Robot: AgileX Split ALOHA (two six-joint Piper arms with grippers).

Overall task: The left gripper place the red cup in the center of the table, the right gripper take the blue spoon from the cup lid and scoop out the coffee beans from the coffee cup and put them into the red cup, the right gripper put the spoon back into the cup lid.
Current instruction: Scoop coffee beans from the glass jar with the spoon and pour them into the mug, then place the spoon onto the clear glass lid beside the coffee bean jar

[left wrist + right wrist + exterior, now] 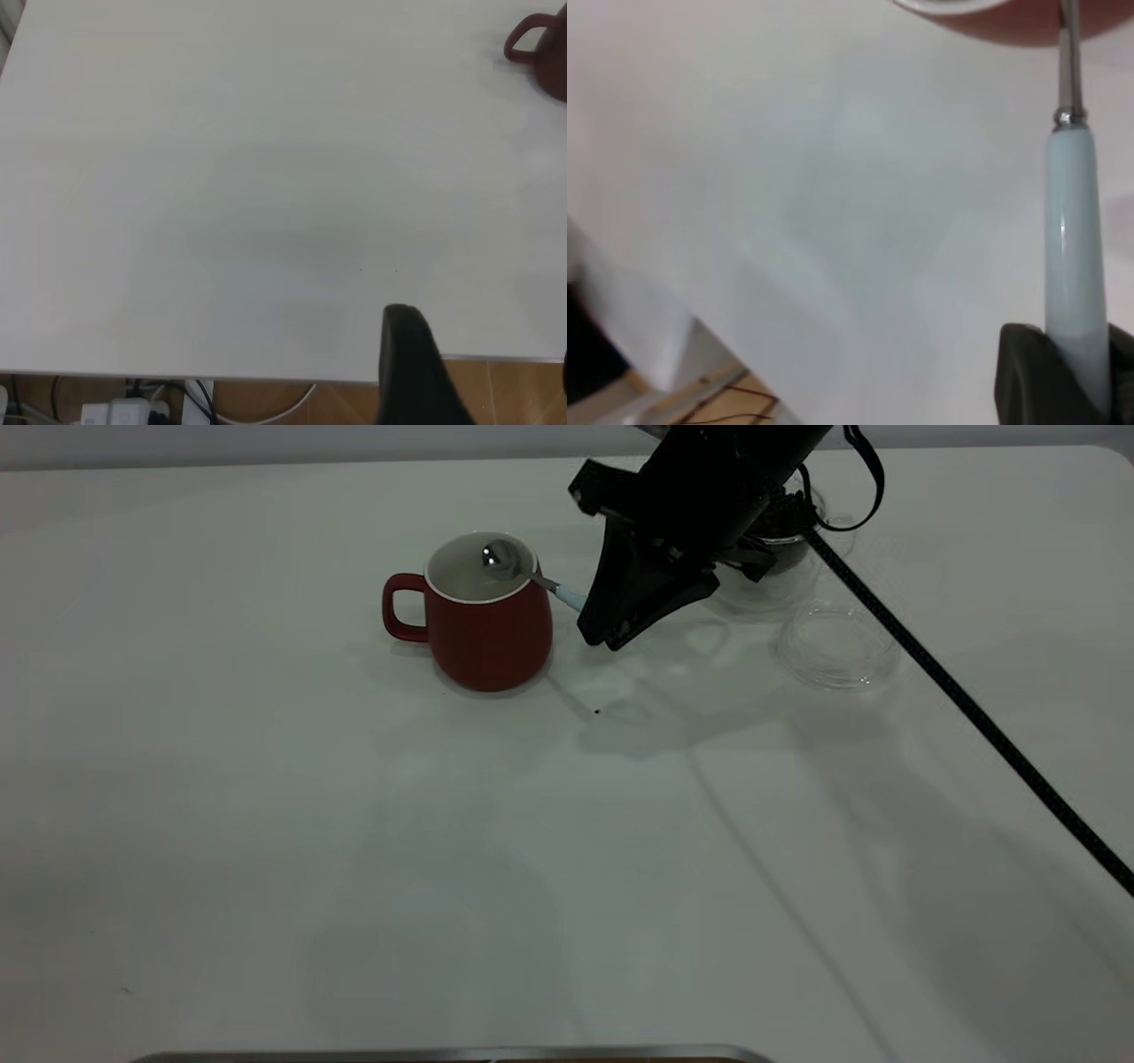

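The red cup stands upright near the table's middle, handle to the left; it also shows in the left wrist view and the right wrist view. My right gripper is shut on the pale handle of the blue spoon. The spoon's shiny bowl hangs over the cup's mouth with no beans seen on it. The coffee cup with coffee beans stands behind the right arm, partly hidden. The cup lid lies bare to the right. My left gripper hangs open off the table's near edge.
A black cable runs diagonally across the table's right side. A tiny dark speck lies on the table in front of the red cup. A metal strip borders the near edge.
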